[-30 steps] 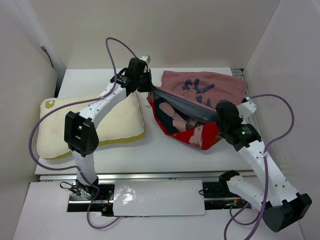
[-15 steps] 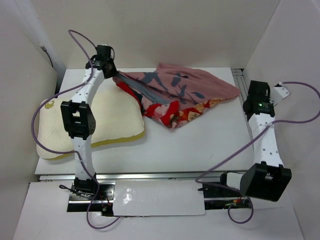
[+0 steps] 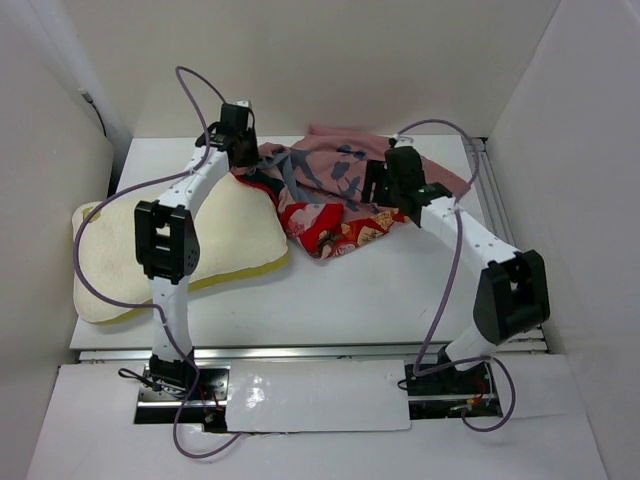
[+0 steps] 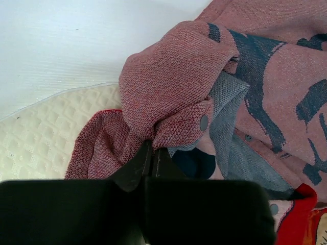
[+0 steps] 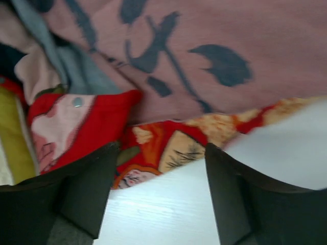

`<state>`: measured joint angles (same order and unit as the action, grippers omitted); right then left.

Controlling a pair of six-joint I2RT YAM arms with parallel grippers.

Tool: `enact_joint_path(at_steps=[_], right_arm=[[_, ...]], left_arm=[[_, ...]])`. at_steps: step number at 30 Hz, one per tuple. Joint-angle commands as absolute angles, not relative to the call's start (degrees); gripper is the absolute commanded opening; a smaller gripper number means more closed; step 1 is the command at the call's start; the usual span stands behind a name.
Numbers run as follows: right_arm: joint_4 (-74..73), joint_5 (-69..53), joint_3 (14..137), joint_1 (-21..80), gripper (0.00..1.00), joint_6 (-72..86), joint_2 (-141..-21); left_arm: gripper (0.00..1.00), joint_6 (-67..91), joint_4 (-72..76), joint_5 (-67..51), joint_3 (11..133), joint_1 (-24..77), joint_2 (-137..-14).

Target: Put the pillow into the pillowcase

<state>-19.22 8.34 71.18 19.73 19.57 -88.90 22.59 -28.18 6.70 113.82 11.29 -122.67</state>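
Two layers could get pinched shut: left gripper clamps a pillowcase fold at its tips; right gripper, spread wide, hovers over bunched cloth beneath.

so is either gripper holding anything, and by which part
Left gripper is shut on the pillowcase, pinching a bunched fold at its snap-button edge. Right gripper is open, holding nothing.

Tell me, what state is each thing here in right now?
pillow: lying flat, not inside the pillowcase.
pillowcase: crumpled in a heap, pink reverse mostly up.
left tool: shut on a fold of the pillowcase.
right tool: open over the pillowcase's red edge, holding nothing.
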Motion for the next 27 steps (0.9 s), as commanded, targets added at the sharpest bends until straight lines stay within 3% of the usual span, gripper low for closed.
enact_joint_path(at_steps=[1, 5, 11, 14, 19, 27], right_arm=[[-10.7, 1.9, 74.9, 22.1, 0.8, 22.4, -93.9], [-11.9, -0.3, 80.8, 22.1, 0.82, 24.5, -106.3], [-15.0, 3.5, 83.1, 21.5, 0.75, 28.6, -115.3], [-15.6, 3.5, 80.9, 18.4, 0.68, 29.9, -116.1], [-18.4, 9.1, 75.9, 12.8, 0.63, 31.9, -116.1], [-20.9, 10.0, 72.3, -5.9, 0.58, 31.3, -115.6]], left_arm=[[0.0, 22.1, -25.5, 5.4, 113.0, 9.8, -118.5], [0.0, 22.1, -25.5, 5.4, 113.0, 9.8, -117.9], [0.0, 20.4, -25.5, 5.9, 112.5, 9.8, -117.4], [0.0, 20.4, -25.5, 4.4, 111.9, 9.8, -117.4], [0.0, 19.3, -24.3, -0.2, 111.9, 9.8, -118.0], [0.0, 16.3, -20.6, -9.8, 113.7, 15.8, -122.4]])
